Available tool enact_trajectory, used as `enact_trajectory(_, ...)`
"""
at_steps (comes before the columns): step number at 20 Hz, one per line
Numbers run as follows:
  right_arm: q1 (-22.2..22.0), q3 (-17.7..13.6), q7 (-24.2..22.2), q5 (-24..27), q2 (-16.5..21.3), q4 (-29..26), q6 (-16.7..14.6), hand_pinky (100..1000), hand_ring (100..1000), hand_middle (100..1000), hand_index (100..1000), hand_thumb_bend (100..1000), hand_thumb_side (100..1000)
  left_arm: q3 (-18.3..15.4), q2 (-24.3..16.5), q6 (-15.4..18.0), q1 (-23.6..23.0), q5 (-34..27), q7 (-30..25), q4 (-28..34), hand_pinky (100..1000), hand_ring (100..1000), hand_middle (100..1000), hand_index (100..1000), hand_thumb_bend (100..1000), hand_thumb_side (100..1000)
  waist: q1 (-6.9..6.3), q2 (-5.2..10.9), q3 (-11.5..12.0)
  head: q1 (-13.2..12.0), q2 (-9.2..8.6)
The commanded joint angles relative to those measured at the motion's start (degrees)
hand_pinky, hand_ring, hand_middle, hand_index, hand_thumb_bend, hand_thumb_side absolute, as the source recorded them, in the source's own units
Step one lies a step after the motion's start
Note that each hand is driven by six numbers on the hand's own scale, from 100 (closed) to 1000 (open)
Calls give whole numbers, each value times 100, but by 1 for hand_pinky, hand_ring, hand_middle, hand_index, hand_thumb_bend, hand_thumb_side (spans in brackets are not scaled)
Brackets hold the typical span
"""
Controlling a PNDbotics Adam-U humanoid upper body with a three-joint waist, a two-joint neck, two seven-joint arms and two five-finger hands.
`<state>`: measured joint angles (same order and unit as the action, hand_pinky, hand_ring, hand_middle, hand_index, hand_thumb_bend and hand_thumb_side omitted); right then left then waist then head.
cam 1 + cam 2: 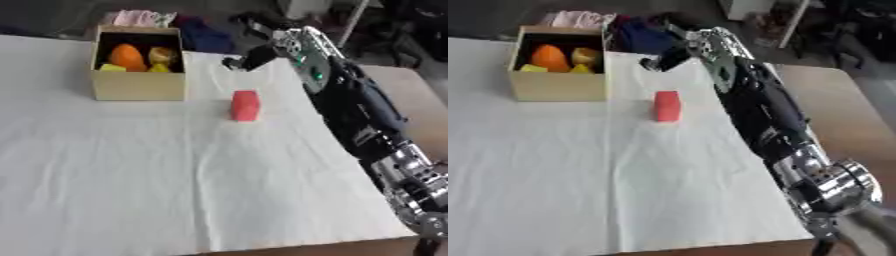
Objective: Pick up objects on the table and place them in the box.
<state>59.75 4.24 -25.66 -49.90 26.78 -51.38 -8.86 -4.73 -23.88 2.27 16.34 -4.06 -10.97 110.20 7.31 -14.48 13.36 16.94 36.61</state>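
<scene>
A white cloth (175, 190) covers the desk (833, 100), with clutter of fabric and furniture behind it. The cardboard box (138, 85) sits toward eleven o'clock, holding an orange object (128, 56) and yellow pieces (161, 56). A red block (245, 105) stands on the cloth at about one o'clock, apart from the box. The right hand (248, 58) hangs above the cloth beyond the block; whether its fingers are spread or curled I cannot tell.

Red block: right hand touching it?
Apart. The left eye view shows white cloth between the right hand and the red block; the hand sits nearer the block than the box.
</scene>
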Motion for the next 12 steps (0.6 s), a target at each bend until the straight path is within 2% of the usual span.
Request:
enact_trajectory(1, 15, -92, -319, -47, 296, 16, -176, 829, 850, 931, 989, 402, 446, -73, -128, 6, 25, 21, 7, 63, 788, 582, 638, 776, 100, 588, 36, 43, -14, -39, -81)
enact_trajectory(2, -23, -87, -408, -39, 319, 28, -224, 832, 853, 933, 990, 406, 451, -74, -127, 6, 24, 22, 6, 62, 788, 582, 638, 776, 100, 589, 35, 43, -21, -43, -79)
enact_trajectory(3, -56, -82, -494, -33, 339, 36, -266, 833, 855, 933, 990, 435, 408, -74, -126, 6, 23, 21, 4, 62, 788, 582, 638, 776, 100, 589, 34, 43, -27, -47, -79)
enact_trajectory(4, -87, -77, -575, -27, 353, 44, -302, 834, 856, 934, 990, 411, 457, -74, -125, 6, 22, 20, 1, 61, 788, 582, 638, 777, 100, 589, 33, 42, -33, -49, -78)
enact_trajectory(12, -147, -85, -810, -1, 381, 47, -373, 835, 858, 934, 990, 413, 461, -74, -122, 5, 19, 26, -11, 56, 788, 582, 638, 777, 100, 589, 31, 39, -45, -53, -73)
